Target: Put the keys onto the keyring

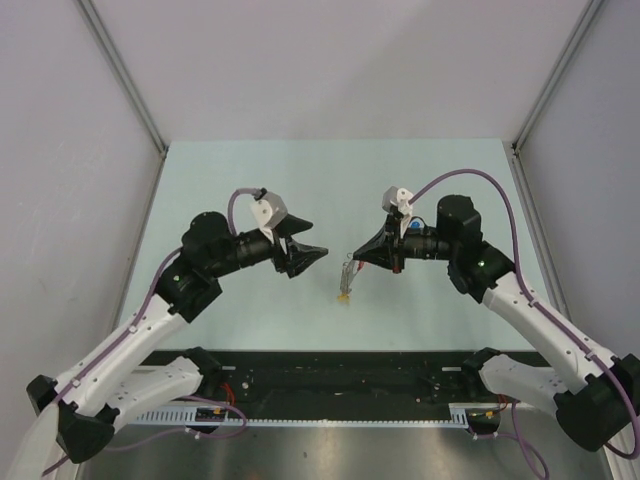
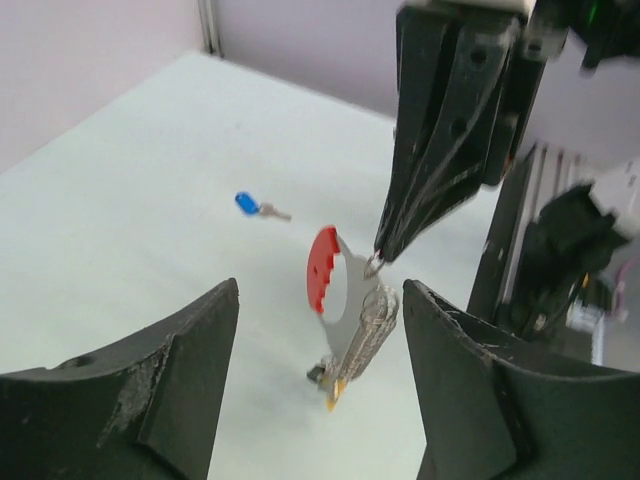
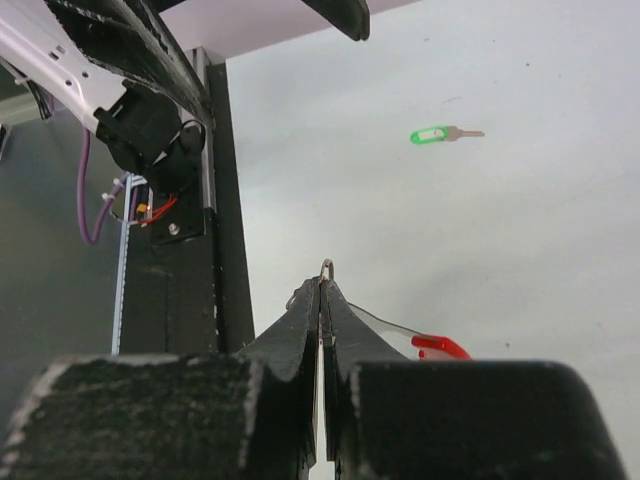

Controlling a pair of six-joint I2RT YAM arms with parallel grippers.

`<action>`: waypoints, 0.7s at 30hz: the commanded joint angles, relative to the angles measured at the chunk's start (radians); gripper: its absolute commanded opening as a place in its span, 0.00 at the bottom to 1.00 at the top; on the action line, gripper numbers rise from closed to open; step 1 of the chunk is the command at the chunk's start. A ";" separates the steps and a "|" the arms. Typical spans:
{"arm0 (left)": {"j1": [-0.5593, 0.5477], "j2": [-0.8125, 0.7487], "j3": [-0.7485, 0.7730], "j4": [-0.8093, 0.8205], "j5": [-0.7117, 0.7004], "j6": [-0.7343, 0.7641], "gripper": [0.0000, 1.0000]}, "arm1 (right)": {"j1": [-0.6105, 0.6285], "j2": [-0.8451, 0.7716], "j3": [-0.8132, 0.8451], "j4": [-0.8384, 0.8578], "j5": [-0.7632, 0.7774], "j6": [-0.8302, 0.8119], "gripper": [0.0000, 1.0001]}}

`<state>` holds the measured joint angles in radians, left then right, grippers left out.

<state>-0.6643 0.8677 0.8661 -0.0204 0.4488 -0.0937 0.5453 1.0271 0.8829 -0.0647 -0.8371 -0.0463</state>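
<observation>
Gaping wide and holding nothing, the left pincer (image 1: 307,241) frames the keyring (image 2: 355,325) in its wrist view. The bunch hangs clear of the desk (image 2: 120,200) at twelve o'clock, its long axis near upright, with the red piece (image 2: 322,268) high on its nine-o'clock side and the yellow-capped keys (image 2: 335,392) lowest. Just above, the right pincer (image 3: 321,300) is clamped shut on the bunch's top wire loop, carrying it. Farther out, at eleven o'clock from the left pincer, the blue key (image 2: 250,204) lies flat on the desk, cap toward nine, blade toward three. The green key (image 3: 437,134) lies well off at one o'clock in the right wrist view. The free left pincer looks the one to take the bunch over from the right one.
</observation>
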 commanded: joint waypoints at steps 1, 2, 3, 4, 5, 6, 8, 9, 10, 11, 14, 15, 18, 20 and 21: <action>0.005 0.046 0.097 -0.306 0.103 0.277 0.72 | -0.002 0.031 0.117 -0.165 -0.040 -0.136 0.00; 0.005 0.053 0.112 -0.314 0.120 0.304 0.72 | -0.002 0.036 0.128 -0.182 -0.043 -0.153 0.00; 0.005 0.057 0.116 -0.319 0.160 0.330 0.72 | -0.002 0.048 0.137 -0.204 -0.051 -0.173 0.00; 0.005 0.069 0.116 -0.313 0.174 0.374 0.72 | -0.002 0.051 0.143 -0.213 -0.056 -0.182 0.00; 0.005 0.077 0.119 -0.308 0.188 0.383 0.72 | -0.001 0.057 0.158 -0.224 -0.068 -0.190 0.00; 0.005 0.086 0.123 -0.305 0.233 0.391 0.71 | 0.001 0.068 0.165 -0.227 -0.074 -0.199 0.00; 0.005 0.119 0.129 -0.299 0.281 0.396 0.68 | 0.013 0.083 0.186 -0.244 -0.085 -0.214 0.00; 0.005 0.128 0.131 -0.293 0.300 0.400 0.67 | 0.019 0.097 0.194 -0.251 -0.083 -0.236 0.00; 0.005 0.140 0.131 -0.291 0.333 0.403 0.64 | 0.036 0.105 0.200 -0.259 -0.079 -0.245 0.00; 0.005 0.146 0.129 -0.288 0.346 0.407 0.63 | 0.044 0.114 0.214 -0.270 -0.073 -0.257 0.00; 0.005 0.154 0.120 -0.276 0.376 0.423 0.59 | 0.074 0.146 0.238 -0.291 -0.063 -0.293 0.00; 0.005 0.154 0.116 -0.265 0.381 0.422 0.58 | 0.084 0.154 0.243 -0.294 -0.062 -0.300 0.00; 0.003 0.155 0.100 -0.250 0.392 0.417 0.52 | 0.111 0.182 0.260 -0.300 -0.057 -0.322 0.00; 0.003 0.157 0.093 -0.248 0.399 0.413 0.46 | 0.128 0.197 0.266 -0.300 -0.051 -0.329 0.00; 0.002 0.157 0.091 -0.248 0.401 0.413 0.44 | 0.130 0.202 0.271 -0.299 -0.050 -0.331 0.00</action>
<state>-0.6643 1.0286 0.9466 -0.2958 0.7761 0.2886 0.6518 1.2152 1.0897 -0.3698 -0.8803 -0.3370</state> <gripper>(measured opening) 0.476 0.009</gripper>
